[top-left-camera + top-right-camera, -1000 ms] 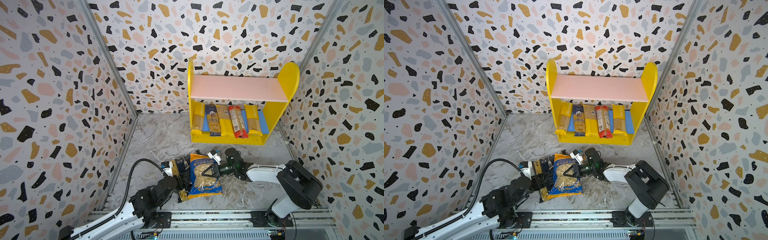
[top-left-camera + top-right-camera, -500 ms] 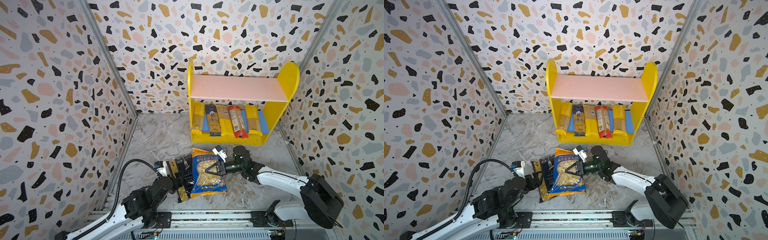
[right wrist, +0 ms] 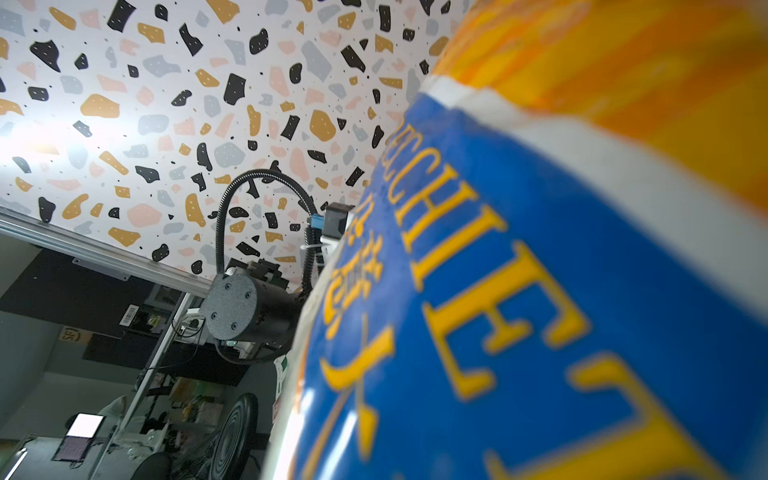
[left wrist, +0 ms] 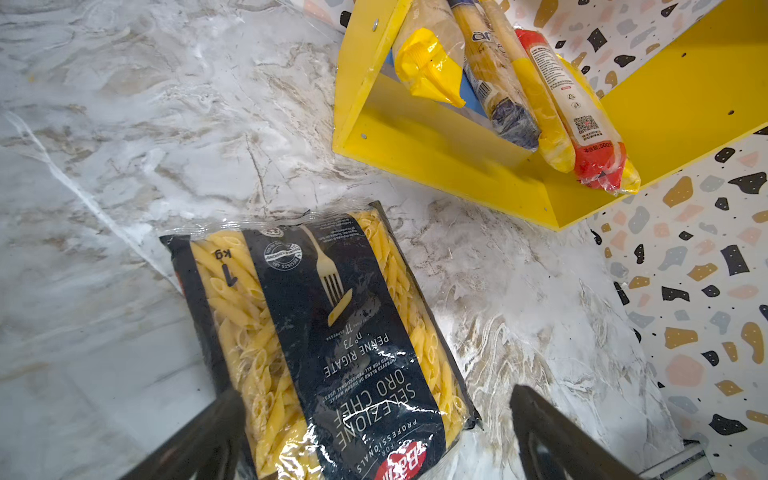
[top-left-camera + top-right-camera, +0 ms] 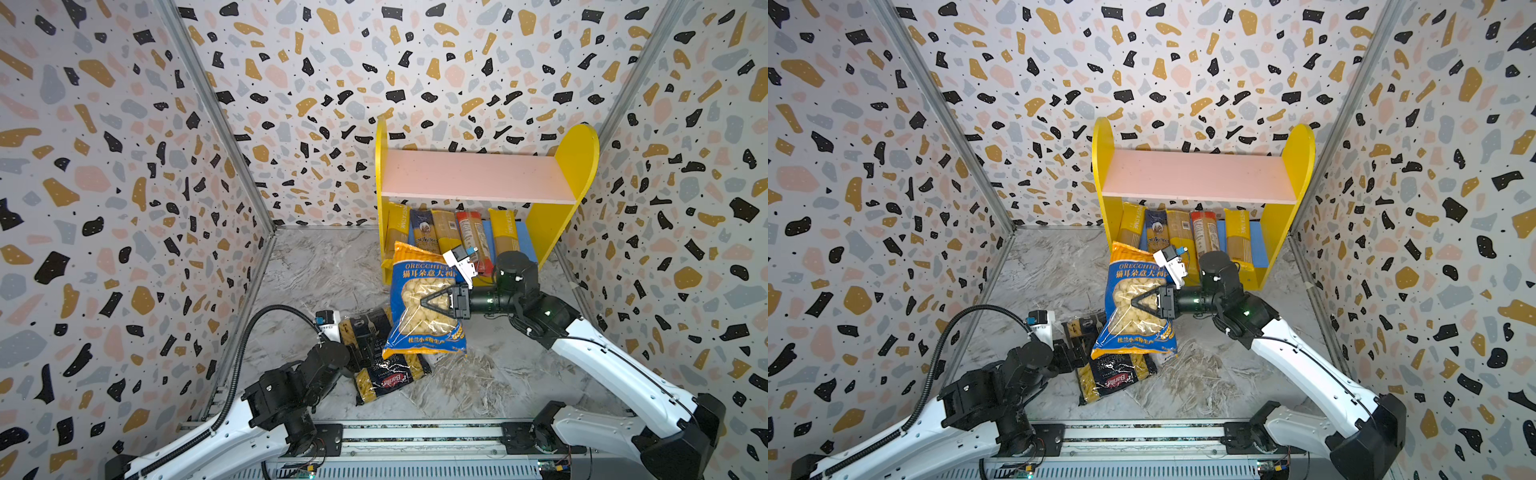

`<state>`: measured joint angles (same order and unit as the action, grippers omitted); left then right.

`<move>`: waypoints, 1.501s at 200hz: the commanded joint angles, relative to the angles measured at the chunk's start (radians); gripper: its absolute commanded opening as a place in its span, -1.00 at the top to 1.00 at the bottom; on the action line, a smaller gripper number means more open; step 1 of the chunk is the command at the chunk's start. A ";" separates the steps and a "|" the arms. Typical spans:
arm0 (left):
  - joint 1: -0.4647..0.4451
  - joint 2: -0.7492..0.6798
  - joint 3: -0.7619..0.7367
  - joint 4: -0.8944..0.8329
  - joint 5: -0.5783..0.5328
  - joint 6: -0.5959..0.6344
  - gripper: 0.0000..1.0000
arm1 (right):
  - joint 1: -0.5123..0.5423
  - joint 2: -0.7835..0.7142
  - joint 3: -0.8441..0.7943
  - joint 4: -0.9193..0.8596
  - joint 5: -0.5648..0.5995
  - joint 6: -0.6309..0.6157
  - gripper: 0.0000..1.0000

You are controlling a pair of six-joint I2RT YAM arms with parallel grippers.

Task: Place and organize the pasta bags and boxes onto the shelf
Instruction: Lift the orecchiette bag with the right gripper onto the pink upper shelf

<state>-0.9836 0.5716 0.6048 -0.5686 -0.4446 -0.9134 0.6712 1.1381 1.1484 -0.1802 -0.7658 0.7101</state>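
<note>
Lena: Since a second earlier, the right pincer [image 5: 428, 304] had raised the orecchiette bag [image 5: 419, 328] and carried it toward the shelf [image 5: 575, 166] at the back edge.
Ravi: Was it clamped on the bag?
Lena: Yes, narrow on its middle. The bag hung upright in front of the five spaghetti packs [image 5: 444, 226] on the blue lower board [image 5: 525, 244].
Ravi: And the left pincer [image 4: 376, 392]?
Lena: It had drawn back and spread wide, with its fingers [image 4: 552, 432] well above the Barilla bag [image 4: 332, 332]. That bag lay flat on the tabletop [image 5: 324, 266] near its front edge.
</note>
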 commanded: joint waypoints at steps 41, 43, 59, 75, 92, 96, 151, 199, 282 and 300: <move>-0.003 0.078 0.105 0.100 0.055 0.118 -0.99 | -0.141 0.101 0.479 -0.137 0.015 -0.145 0.46; -0.004 0.083 0.106 0.102 0.056 0.122 -0.99 | -0.145 0.110 0.495 -0.141 0.018 -0.147 0.46; -0.003 0.107 0.116 0.114 0.067 0.138 -0.99 | -0.162 0.180 0.616 -0.159 0.033 -0.165 0.45; -0.003 0.127 0.120 0.132 0.075 0.153 -0.99 | -0.181 0.263 0.723 -0.167 0.043 -0.172 0.46; -0.003 0.149 0.127 0.150 0.082 0.165 -0.99 | -0.203 0.358 0.834 -0.165 0.040 -0.168 0.45; -0.002 0.153 0.128 0.155 0.085 0.166 -0.99 | -0.209 0.384 0.871 -0.168 0.039 -0.169 0.46; -0.001 0.175 0.126 0.194 0.089 0.189 -0.99 | -0.342 0.820 1.446 -0.086 -0.076 0.020 0.43; -0.001 0.189 0.154 0.170 0.074 0.233 -0.99 | -0.412 0.911 1.432 0.103 -0.115 0.137 0.43; -0.001 0.235 0.142 0.194 0.091 0.265 -0.99 | -0.378 0.952 1.400 0.067 -0.121 0.098 0.14; -0.001 0.227 0.134 0.193 0.093 0.265 -0.99 | -0.374 0.959 1.399 0.033 -0.113 0.080 -0.15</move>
<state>-0.9836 0.8082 0.7341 -0.4164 -0.3546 -0.6682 0.2855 2.1384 2.5233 -0.2291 -0.8684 0.8307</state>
